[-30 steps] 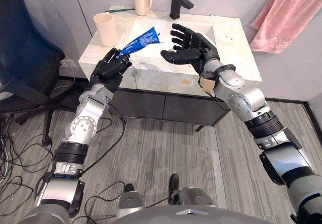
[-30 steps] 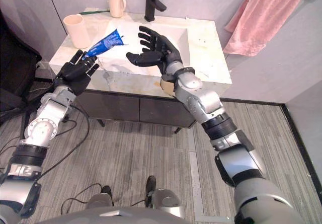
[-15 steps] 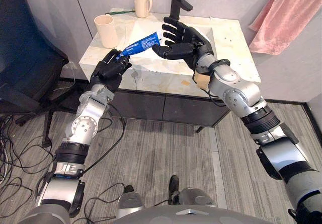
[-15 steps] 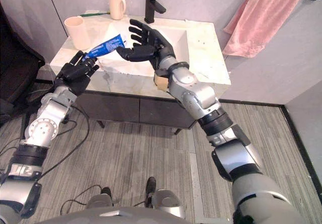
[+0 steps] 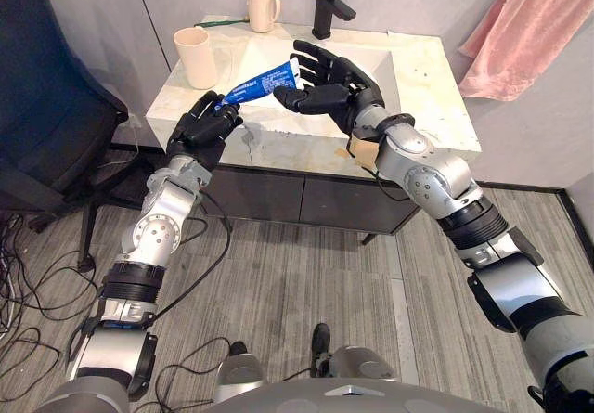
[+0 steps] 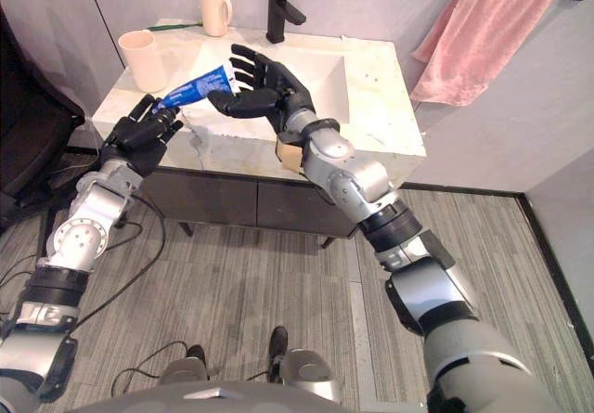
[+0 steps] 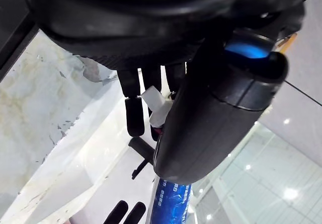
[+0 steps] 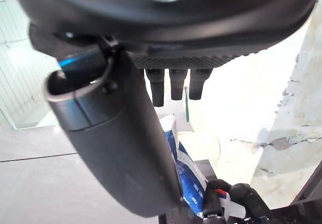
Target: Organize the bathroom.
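My left hand [image 5: 206,127] is shut on the capped end of a blue toothpaste tube [image 5: 260,83], holding it slanted above the front left of the marble vanity top [image 5: 436,107]. My right hand [image 5: 327,86] is open at the tube's flat far end, fingers spread above it and thumb below. In the right wrist view the toothpaste tube [image 8: 183,176] shows just past the thumb, with the left hand [image 8: 236,199] beyond. The left wrist view shows the toothpaste tube [image 7: 171,204] running out from under the thumb.
A cream cup [image 5: 195,54] stands at the vanity's left, with a handled mug [image 5: 263,1] and a green toothbrush [image 5: 223,20] behind it. A black faucet [image 5: 330,0] rises over the sink basin [image 5: 376,60]. A pink towel [image 5: 529,32] hangs at right; a black chair [image 5: 46,125] stands at left.
My right hand has moved left across the sink to the tube's far end, and its thumb and fingers now flank it. The left hand has stayed put, but the tube's far end has tilted down.
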{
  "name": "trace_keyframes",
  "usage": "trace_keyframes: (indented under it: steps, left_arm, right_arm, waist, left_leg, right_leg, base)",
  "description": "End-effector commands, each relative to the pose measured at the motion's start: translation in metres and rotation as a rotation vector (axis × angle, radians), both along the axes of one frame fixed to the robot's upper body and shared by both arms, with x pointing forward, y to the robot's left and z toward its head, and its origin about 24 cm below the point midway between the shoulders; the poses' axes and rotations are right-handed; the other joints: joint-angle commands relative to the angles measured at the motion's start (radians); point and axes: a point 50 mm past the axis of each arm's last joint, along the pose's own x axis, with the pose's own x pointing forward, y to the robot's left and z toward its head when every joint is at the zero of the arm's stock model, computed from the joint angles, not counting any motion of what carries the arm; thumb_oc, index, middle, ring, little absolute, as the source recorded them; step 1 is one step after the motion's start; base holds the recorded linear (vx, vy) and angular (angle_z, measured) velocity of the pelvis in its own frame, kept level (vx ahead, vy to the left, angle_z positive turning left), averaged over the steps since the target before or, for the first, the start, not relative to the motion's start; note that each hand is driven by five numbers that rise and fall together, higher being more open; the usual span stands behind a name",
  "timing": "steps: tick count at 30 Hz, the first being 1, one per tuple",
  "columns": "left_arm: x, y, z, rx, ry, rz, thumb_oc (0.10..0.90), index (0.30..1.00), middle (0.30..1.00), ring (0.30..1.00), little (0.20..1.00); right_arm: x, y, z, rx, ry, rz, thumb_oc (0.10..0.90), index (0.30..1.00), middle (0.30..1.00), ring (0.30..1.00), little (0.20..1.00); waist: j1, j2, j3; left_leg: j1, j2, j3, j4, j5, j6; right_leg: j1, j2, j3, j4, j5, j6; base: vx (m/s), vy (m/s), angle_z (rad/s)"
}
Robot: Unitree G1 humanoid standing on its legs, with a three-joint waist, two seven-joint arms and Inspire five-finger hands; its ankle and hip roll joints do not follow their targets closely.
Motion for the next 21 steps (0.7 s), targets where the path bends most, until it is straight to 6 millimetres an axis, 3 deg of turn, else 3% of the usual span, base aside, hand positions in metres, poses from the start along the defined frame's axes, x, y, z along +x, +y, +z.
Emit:
trace_keyframes:
  steps: [1,19,20,21]
  left_arm:
    - [-0.0026,-0.0089,0.0515,0.016,-0.268,-0.035,0.400,0.300,0.300,0.300,0.300]
    - [-0.0030,-0.0072,0.0464,0.018,-0.242,-0.020,0.400,0.300,0.300,0.300,0.300]
    - [-0.0030,-0.0070,0.0461,0.018,-0.239,-0.019,0.471,0.406,0.406,0.406,0.406]
    - [-0.0029,-0.0063,0.0450,0.017,-0.232,-0.017,0.684,0.726,0.726,0.726,0.726]
  right_arm:
    - [-0.0189,0.0349,0.0607,0.135,-0.220,0.160,0.400,0.300,0.300,0.300,0.300]
    - [-0.0181,0.0371,0.0619,0.130,-0.224,0.159,0.400,0.300,0.300,0.300,0.300]
    - [-0.0180,0.0369,0.0620,0.130,-0.225,0.157,0.400,0.300,0.300,0.300,0.300]
    - [-0.0175,0.0358,0.0623,0.130,-0.225,0.154,0.400,0.300,0.300,0.300,0.300]
  waist:
    - [0.021,0.000,-0.166]
    - [0.019,0.000,-0.168]
    - [0.019,0.000,-0.169]
    - [0.019,0.000,-0.170]
  left_leg:
    - [-0.068,0.043,0.046,0.053,0.029,0.014]
    - [-0.058,0.040,0.053,0.043,0.021,0.017]
    - [-0.057,0.039,0.053,0.042,0.021,0.017]
    - [-0.056,0.039,0.053,0.041,0.021,0.017]
  right_leg:
    - [0.060,-0.017,0.057,-0.004,-0.190,0.023]
    - [0.062,-0.020,0.059,-0.008,-0.187,0.025]
    - [0.062,-0.020,0.059,-0.009,-0.187,0.026]
    - [0.062,-0.020,0.060,-0.010,-0.187,0.026]
  base:
    - [0.00,0.000,0.00]
    - [0.00,0.000,-0.01]
    - [0.00,0.000,0.00]
    - [0.00,0.000,0.00]
